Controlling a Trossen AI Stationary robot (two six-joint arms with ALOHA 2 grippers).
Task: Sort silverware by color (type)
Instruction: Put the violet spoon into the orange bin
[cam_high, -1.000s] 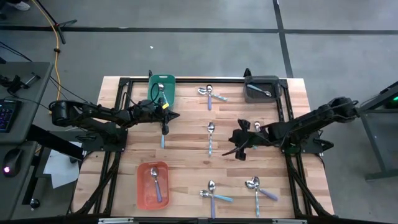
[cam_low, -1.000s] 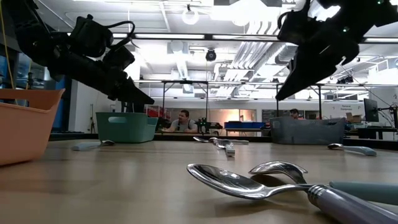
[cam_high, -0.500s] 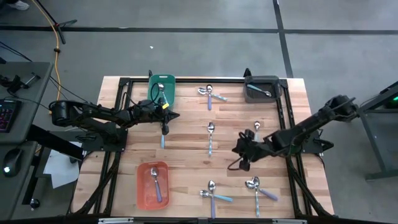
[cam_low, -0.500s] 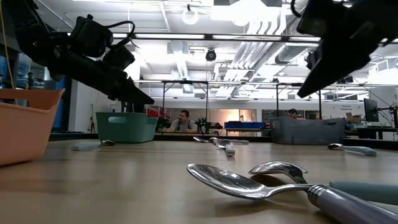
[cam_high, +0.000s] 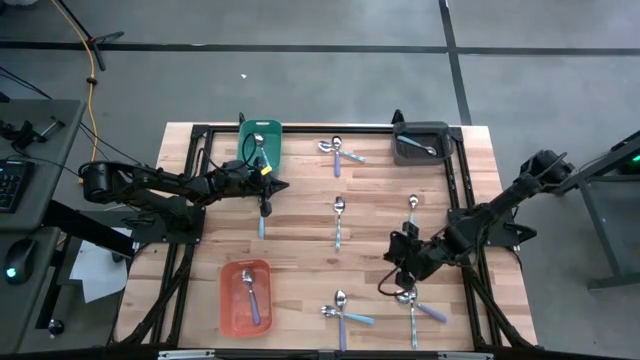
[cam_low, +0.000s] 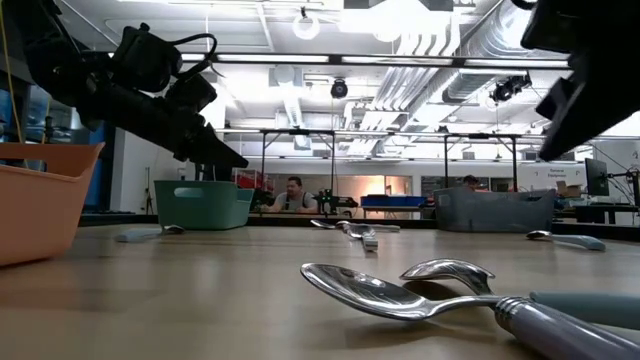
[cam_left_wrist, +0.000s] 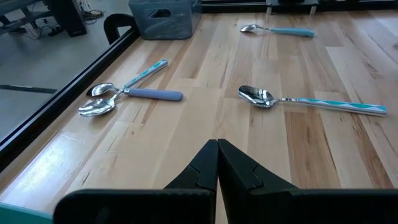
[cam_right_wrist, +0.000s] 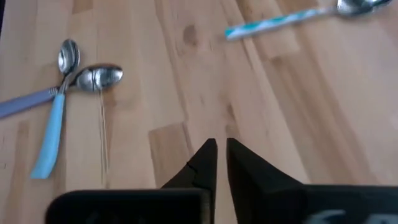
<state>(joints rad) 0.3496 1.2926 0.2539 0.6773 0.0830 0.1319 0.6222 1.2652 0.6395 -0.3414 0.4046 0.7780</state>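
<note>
The silverware lies scattered on the wooden table: a crossed pair of spoons at the far middle, a stripe-handled spoon in the centre, one spoon to its right, and two pairs near the front edge. My left gripper hangs shut above a blue-handled spoon, clear of it in the low view. My right gripper hovers above bare wood behind the two front pairs, its fingers parted by a narrow slit with nothing between them.
A teal bin at the far left, a grey bin at the far right and an orange bin at the near left each hold a spoon. A black frame runs along the table's edges. People sit in the room behind.
My right gripper has swung from the table's middle toward the near edge, nearing the front right pair of spoons, and has rolled about its own axis on the way. No spoon has moved.
</note>
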